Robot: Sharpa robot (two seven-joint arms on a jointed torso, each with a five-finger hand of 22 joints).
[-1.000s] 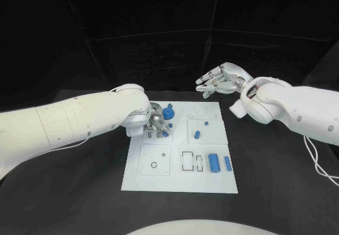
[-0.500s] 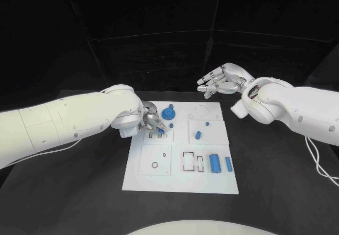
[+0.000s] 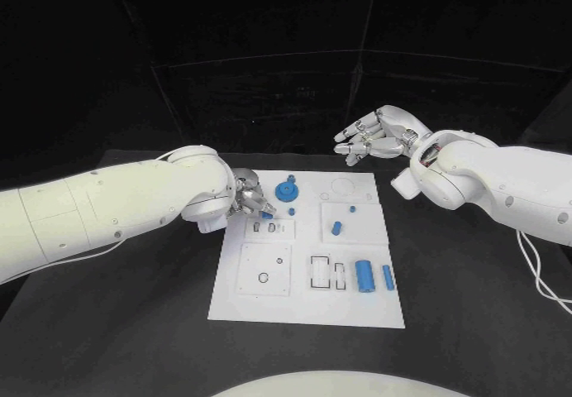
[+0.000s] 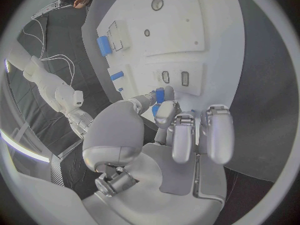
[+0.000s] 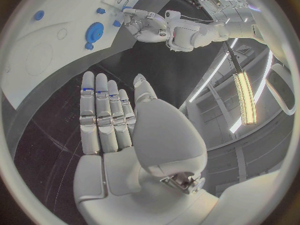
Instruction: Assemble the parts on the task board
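Worktop [image 3: 119, 331]: black, carrying the white task board [image 3: 304, 306], which lies at its middle with its long axis running from the near edge to the far edge.
Near end of the board: two blue cylinders lie side by side on the right part. The thicker blue cylinder [image 3: 364, 276] and the thinner blue cylinder [image 3: 388, 277] both have their long axes pointing near to far, beside outlined rectangular slots.
Middle of the board: a short blue peg [image 3: 337, 227] lies on the right half, its long axis near to far and slightly tilted. A tiny blue piece [image 3: 350, 208] sits just beyond it.
Far end of the board: a round blue knob [image 3: 286, 192] stands left of centre.
Left robot hand [image 3: 250, 201]: at the board's left edge, just beside the knob. Its fingers are curled together and pinch a small blue part [image 4: 160, 95] at the fingertips, held over the board's surface.
Right robot hand [image 3: 373, 136]: raised beyond the board's far right corner, well apart from it, fingers straight and holding nothing.
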